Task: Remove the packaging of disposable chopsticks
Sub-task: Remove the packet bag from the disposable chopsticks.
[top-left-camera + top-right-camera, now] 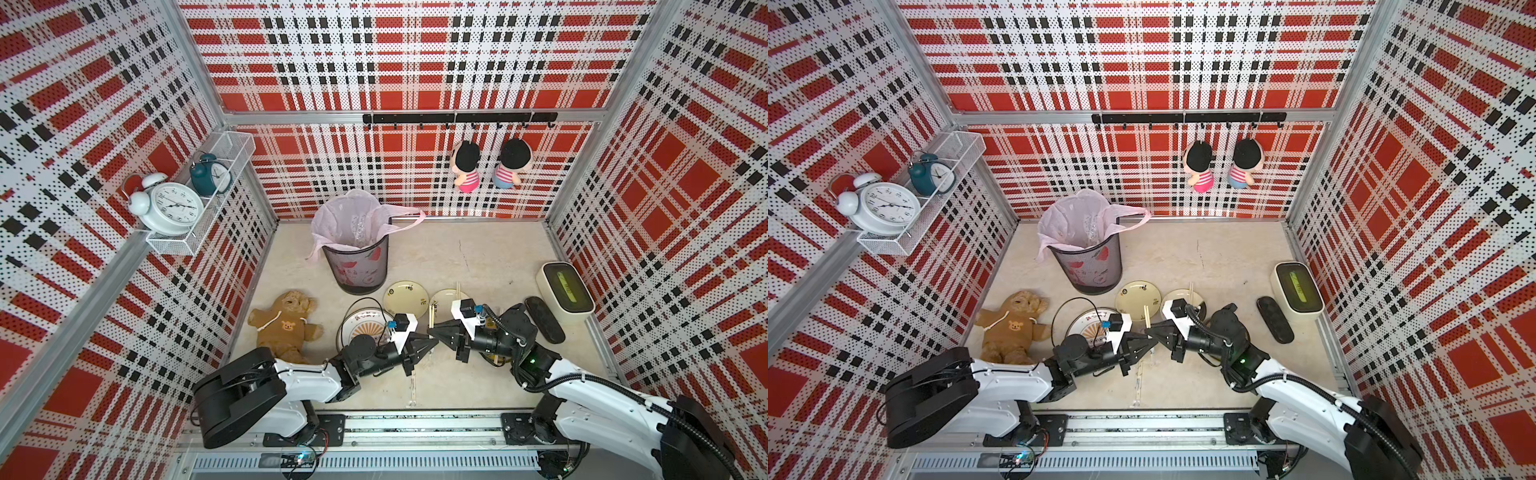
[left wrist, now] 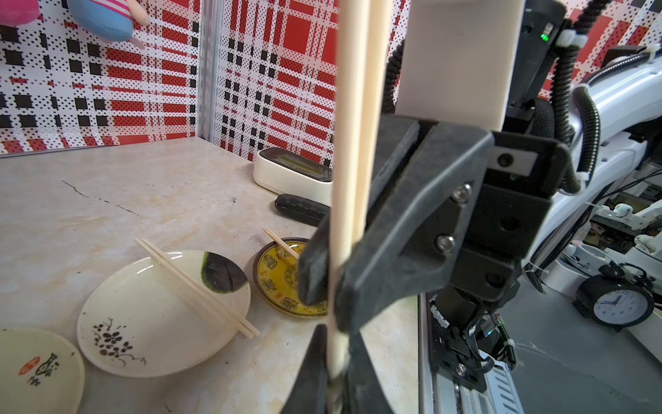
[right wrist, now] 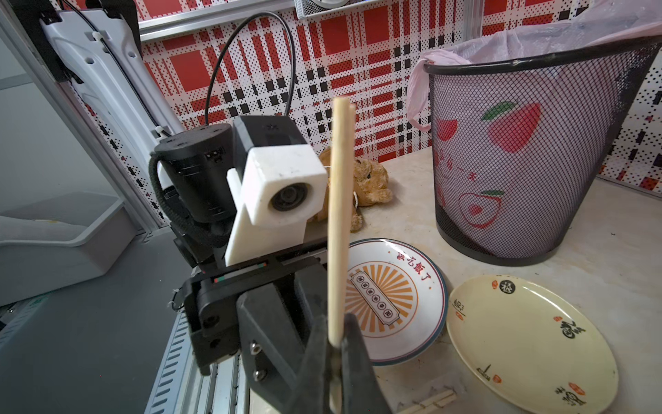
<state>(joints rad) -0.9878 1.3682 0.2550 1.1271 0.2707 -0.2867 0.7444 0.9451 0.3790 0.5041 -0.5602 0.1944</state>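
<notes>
Wood, pale and bare above the jaws: the disposable chopsticks (image 2: 353, 107) stand upright between the two arms, over the front middle of the table. Light and stiff, they should slide lengthwise easily, so grip them across the flat sides near one end. The packaging (image 2: 336, 392) seems bunched at the low end (clear film, hard to make out). It looks slippery and crinkly, best pinched clear of the wood. The right gripper (image 3: 335, 362) is clamped on the pair. The left gripper (image 1: 434, 341) is closed round its low end, through film as far as I can judge. More clear sleeves glint inside the bin (image 1: 361, 270), and bare pairs rest on plates (image 2: 125, 286) beyond.
</notes>
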